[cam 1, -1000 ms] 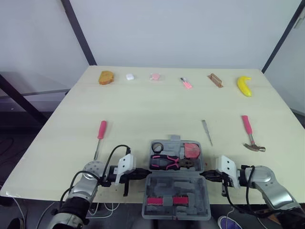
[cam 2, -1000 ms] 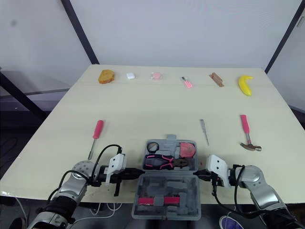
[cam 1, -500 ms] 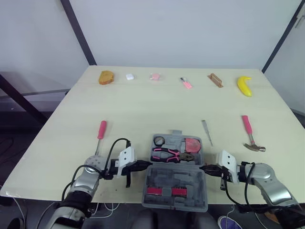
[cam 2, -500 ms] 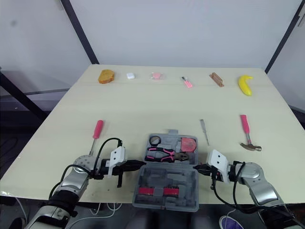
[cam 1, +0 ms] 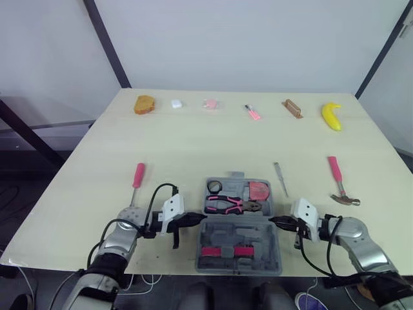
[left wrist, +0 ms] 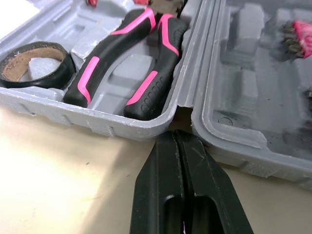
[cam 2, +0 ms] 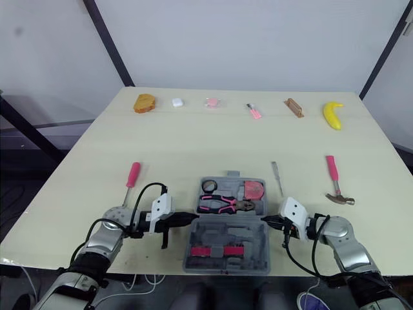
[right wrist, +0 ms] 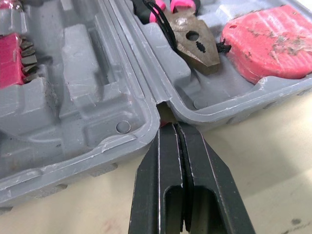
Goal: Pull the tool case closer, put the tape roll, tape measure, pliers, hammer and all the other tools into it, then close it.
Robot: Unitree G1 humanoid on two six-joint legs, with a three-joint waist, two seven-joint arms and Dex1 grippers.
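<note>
- Tool case lies open at the tabletop's near edge. Pliers, tape roll and tape measure sit in its far half.
- Left gripper and right gripper: jaws clenched on nothing, tips against the case's hinge notches.
- Risk: pulled any nearer, the lid half could tip off the edge. Smooth tips may slip out, skewing the case.
- Hammer lies right of the case, unpacked.

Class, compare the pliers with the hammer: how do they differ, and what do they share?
The pliers lie in the open tool case; the hammer lies on the table, right of it. The pliers lie crosswise, handles to the robot's left; the hammer lies lengthwise, head nearest the robot. Pliers handles are pink and black; the hammer's is all pink. Both have metal heads.
</note>
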